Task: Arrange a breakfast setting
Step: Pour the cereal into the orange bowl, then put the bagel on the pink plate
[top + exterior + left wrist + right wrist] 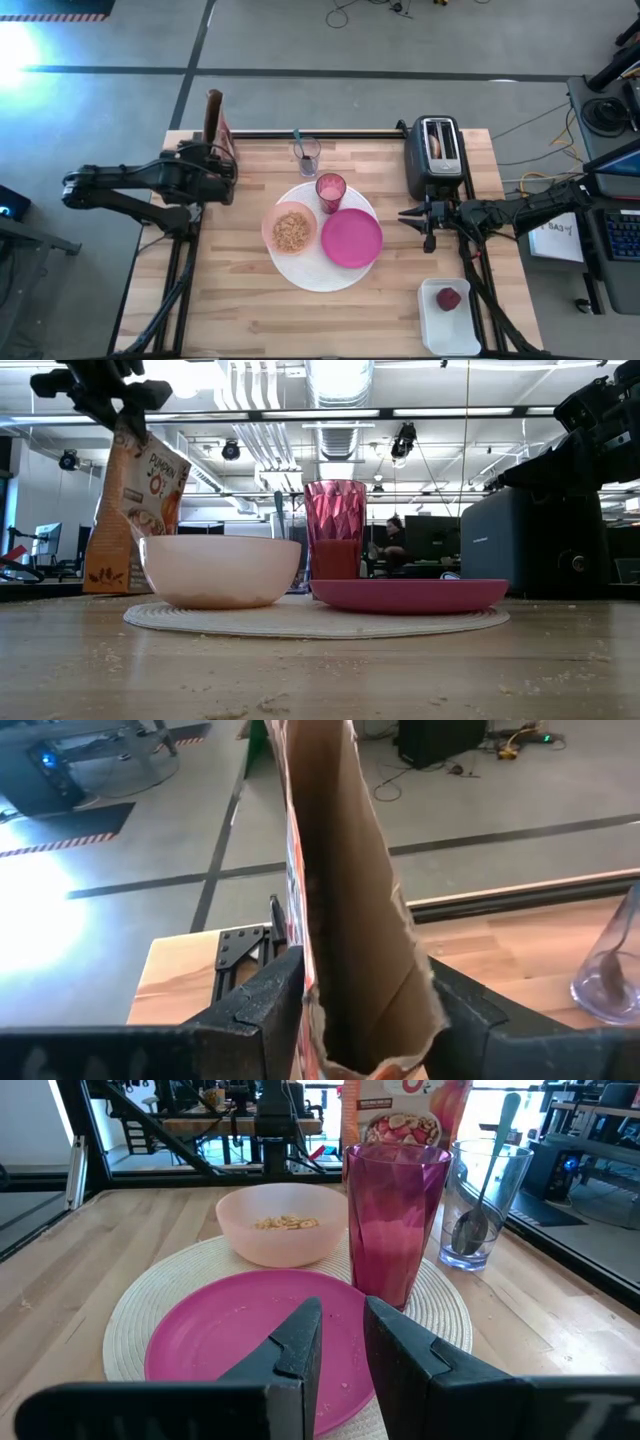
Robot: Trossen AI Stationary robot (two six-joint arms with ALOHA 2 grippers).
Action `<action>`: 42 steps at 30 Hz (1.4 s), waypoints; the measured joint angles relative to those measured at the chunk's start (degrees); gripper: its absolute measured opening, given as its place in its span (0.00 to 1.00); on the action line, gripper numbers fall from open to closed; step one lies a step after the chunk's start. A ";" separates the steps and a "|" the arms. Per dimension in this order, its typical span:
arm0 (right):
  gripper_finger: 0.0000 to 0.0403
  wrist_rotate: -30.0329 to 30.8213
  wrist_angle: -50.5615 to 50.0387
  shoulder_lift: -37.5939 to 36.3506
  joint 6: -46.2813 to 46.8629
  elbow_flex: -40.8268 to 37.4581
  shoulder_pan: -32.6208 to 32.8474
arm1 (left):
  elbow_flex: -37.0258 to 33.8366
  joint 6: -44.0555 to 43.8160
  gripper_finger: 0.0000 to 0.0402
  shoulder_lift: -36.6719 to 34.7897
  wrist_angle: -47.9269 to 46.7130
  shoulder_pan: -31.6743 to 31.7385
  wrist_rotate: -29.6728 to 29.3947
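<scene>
Light wooden table (240,300), crumbs scattered across the planks near the low camera. Beyond it, grey concrete floor with dark lines, desks, monitors, ceiling ducts and strip lights; a person (388,540) seated far back.

Round white placemat (310,268) at table centre, woven. On it: magenta plate (351,238), bare; peach bowl (290,229) holding cereal, beside the plate; pink faceted cup (331,190) upright behind both. Just off the mat, a clear glass (307,154) with a teal-handled spoon (484,1175) standing inside. Small red fruit (448,298) in a white tray (428,330) at the near right corner. Black toaster (437,155) with a bagel (434,144) in its slot, back right.

Left gripper (365,1005) over the back left corner, fingers either side of the cereal bag (135,510), whether pressing or released cannot be told. Right gripper (342,1342) beside the plate, fingers narrowly parted, holding nothing.
</scene>
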 joint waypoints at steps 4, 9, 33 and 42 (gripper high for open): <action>0.17 0.00 0.00 0.00 0.00 0.00 0.01 | 1.54 2.44 0.37 -1.98 -0.03 0.00 -0.54; 0.17 0.00 0.00 0.00 0.00 0.01 0.01 | 5.20 7.10 0.37 -3.64 0.01 -0.02 -2.63; 0.17 0.02 0.00 0.00 0.00 0.01 -0.02 | 9.87 29.10 0.37 2.19 18.81 -13.27 -2.01; 0.17 0.00 0.01 0.00 0.00 0.00 -0.02 | -1.15 29.12 0.37 4.64 29.94 -28.85 -2.44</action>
